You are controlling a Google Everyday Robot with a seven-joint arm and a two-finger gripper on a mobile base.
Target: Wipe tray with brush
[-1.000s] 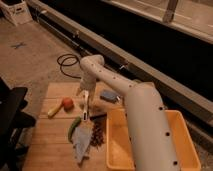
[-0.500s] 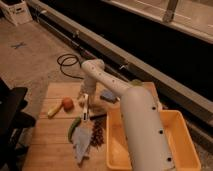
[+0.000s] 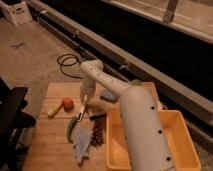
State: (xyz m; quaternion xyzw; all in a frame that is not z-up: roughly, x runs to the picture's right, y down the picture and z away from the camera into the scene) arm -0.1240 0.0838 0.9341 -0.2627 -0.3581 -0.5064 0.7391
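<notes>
The tray (image 3: 186, 131) is a big yellow-orange tub at the lower right of the wooden table, partly covered by my white arm. The brush (image 3: 81, 109) is a slim white stick lying slantwise on the table left of the tray, its lower end near the green chilli. My gripper (image 3: 86, 97) points down at the stick's upper end and is shut on it. The brush still rests on the wood.
A red round item (image 3: 67, 103) with a yellow piece beside it lies left of the brush. A green chilli (image 3: 71, 129), a grey cloth (image 3: 82, 144) and dark reddish bits (image 3: 98, 135) sit in front. A pale blue block (image 3: 108, 95) lies behind. A black cable (image 3: 67, 64) coils on the floor.
The gripper's fingers have closed on the upper end of the brush handle. The arm has barely shifted, and the brush's lower end and the green chilli have shifted left.
</notes>
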